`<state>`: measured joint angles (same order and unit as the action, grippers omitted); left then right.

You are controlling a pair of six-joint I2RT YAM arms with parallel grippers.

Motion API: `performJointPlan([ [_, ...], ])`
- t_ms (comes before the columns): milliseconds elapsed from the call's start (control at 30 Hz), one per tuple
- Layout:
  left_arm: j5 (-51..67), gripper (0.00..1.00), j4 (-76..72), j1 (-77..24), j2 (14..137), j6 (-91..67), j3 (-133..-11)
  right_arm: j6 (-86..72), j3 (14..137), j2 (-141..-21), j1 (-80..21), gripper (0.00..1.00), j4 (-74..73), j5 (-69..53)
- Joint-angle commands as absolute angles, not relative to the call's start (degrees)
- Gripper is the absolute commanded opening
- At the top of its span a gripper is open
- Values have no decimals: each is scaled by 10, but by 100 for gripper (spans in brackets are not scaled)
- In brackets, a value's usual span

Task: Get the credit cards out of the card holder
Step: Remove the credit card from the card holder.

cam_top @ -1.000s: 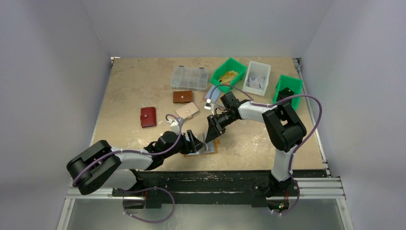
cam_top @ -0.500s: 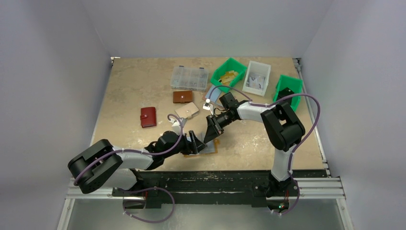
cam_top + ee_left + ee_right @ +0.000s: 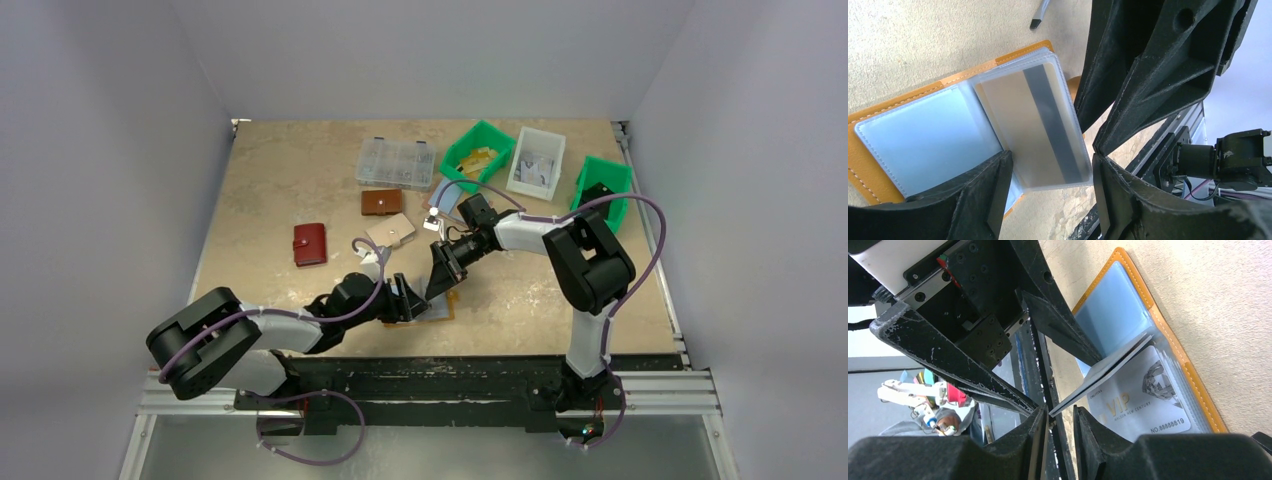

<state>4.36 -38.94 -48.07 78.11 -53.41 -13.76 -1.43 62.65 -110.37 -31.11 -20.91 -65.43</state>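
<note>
The table (image 3: 300, 180) carries the open card holder (image 3: 918, 135) at its near edge, with bare tabletop to the holder's right. The left gripper (image 3: 1048, 165), jaws apart, straddles the holder's raised sleeve, which holds a striped card (image 3: 1038, 125). The right gripper (image 3: 1058, 415) is narrowed at that sleeve's corner, and I cannot tell if it grips.

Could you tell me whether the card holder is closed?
No: the card holder lies open on the table, its clear sleeves spread and a striped card showing.

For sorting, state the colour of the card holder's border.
Mustard-orange, pale stitching; the card holder shows best in the right wrist view.
</note>
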Motion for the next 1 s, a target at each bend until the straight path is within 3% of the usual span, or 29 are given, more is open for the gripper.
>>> performJointPlan([
  [0, 35, 61, -403, -480, 771, -535, -141, -14, 632, -1099, -314, 35, -199, -648],
  [267, 47, 58, -427, -474, 776, -543, -128, -7, 636, -1098, -314, 43, -207, -632],
  [800, 69, 61, -458, -467, 780, -545, -114, -10, 635, -1100, -314, 40, -202, -580],
  [967, 71, 61, -459, -466, 780, -545, -112, -7, 635, -1095, -314, 42, -202, -619],
])
